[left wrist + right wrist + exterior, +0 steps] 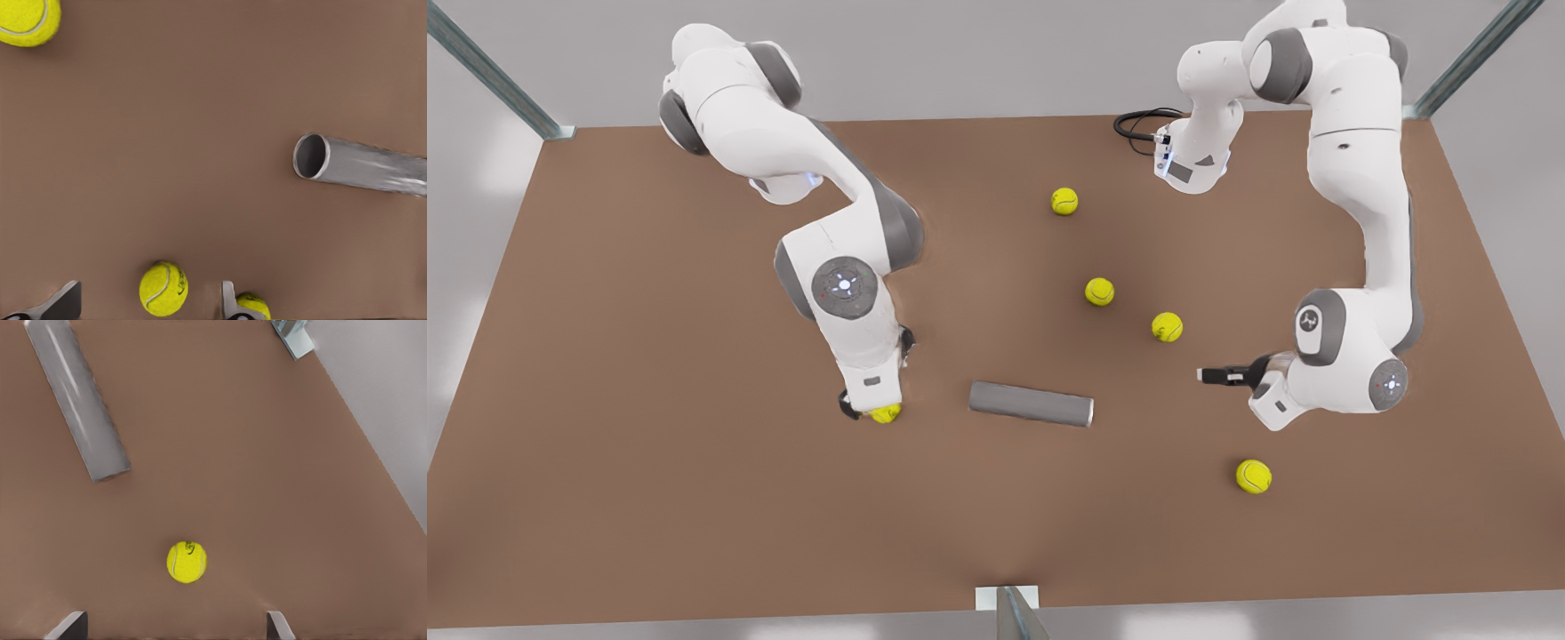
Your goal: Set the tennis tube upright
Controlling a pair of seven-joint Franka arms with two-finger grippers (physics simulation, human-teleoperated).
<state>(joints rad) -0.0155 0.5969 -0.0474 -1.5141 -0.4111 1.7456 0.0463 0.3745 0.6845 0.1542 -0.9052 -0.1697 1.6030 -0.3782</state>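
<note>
The tennis tube [1032,404] is a grey cylinder lying on its side mid-table. Its hollow end [310,157] faces the front view's right, and its other end [110,470] faces that view's left. My right gripper [869,409] is on the arm at the front view's left, pointing down, a short way off the tube's end. It is open [173,630], with a tennis ball [187,561] on the table below the gap. My left gripper [1214,375] hovers to the right of the hollow end. It is open too [147,308] and holds nothing.
Several yellow-green tennis balls lie loose on the brown table [649,444]: one [885,413] under the right gripper, others [1167,326] [1099,291] [1064,201] behind the tube, one [1254,476] front right. A black cable [1138,124] sits at the back, a metal post [1009,609] at the front edge.
</note>
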